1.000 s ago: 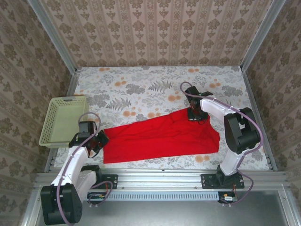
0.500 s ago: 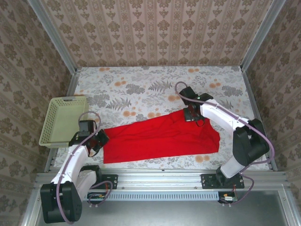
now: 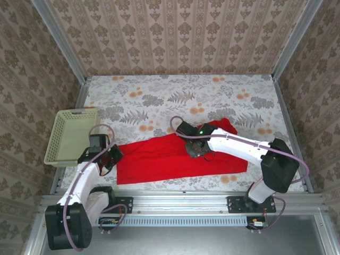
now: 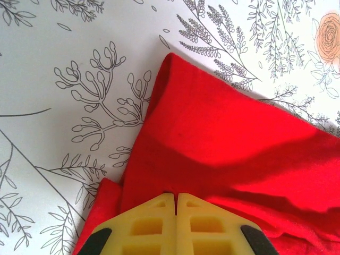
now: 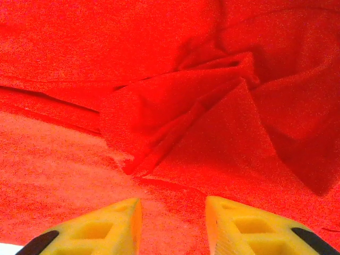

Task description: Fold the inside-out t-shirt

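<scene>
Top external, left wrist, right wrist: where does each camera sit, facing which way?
Top external: high up behind, looking down at table, t-shirt, basket; left arm and right arm show.
Left wrist: on the left arm, facing the shut left gripper and the t-shirt's edge.
Right wrist: on the right arm, facing the open right gripper over rumpled cloth.
Shared: the t-shirt.

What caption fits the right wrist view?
Right gripper open over a bunched fold of the red t-shirt.
</scene>
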You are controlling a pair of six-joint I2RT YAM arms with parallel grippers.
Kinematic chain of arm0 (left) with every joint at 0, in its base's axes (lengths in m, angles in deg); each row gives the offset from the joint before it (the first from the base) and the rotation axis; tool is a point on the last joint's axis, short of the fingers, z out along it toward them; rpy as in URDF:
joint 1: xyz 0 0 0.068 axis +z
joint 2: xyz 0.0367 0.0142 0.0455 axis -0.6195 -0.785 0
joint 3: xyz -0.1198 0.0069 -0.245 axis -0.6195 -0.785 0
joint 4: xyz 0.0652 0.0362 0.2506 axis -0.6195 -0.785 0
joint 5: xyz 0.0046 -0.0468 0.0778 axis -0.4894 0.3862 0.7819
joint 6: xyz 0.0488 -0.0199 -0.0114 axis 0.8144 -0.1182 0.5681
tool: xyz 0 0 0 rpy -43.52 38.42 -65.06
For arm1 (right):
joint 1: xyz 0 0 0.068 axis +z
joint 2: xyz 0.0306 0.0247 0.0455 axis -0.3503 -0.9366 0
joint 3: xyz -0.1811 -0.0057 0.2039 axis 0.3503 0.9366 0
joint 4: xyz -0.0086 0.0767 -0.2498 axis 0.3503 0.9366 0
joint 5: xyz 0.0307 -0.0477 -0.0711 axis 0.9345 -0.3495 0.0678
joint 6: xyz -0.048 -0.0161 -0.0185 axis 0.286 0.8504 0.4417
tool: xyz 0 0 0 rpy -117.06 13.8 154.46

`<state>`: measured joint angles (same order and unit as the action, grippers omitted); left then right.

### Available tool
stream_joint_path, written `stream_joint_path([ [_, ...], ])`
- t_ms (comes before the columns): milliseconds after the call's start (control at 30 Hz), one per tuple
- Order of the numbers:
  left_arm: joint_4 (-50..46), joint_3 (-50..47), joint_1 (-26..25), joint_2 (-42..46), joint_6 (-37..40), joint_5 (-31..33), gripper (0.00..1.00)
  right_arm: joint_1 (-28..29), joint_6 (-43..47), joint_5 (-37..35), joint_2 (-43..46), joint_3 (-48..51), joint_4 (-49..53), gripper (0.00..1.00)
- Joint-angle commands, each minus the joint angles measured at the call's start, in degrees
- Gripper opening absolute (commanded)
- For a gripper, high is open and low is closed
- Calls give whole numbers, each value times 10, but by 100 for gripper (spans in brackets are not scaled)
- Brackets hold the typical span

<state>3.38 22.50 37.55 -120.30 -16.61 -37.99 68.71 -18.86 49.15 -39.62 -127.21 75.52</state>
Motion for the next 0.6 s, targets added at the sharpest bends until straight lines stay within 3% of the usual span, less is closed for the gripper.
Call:
stream_joint_path([
  [0,1,18,-3,-1,14,6,1,-46,12,3,53,0,21,39],
  [167,-3,16,-3,5,13,7,1,-115,45,43,66,-2,-7,41],
  [567,3,16,-4,-1,13,3,1,-117,75,78,-54,-33,-41,50],
])
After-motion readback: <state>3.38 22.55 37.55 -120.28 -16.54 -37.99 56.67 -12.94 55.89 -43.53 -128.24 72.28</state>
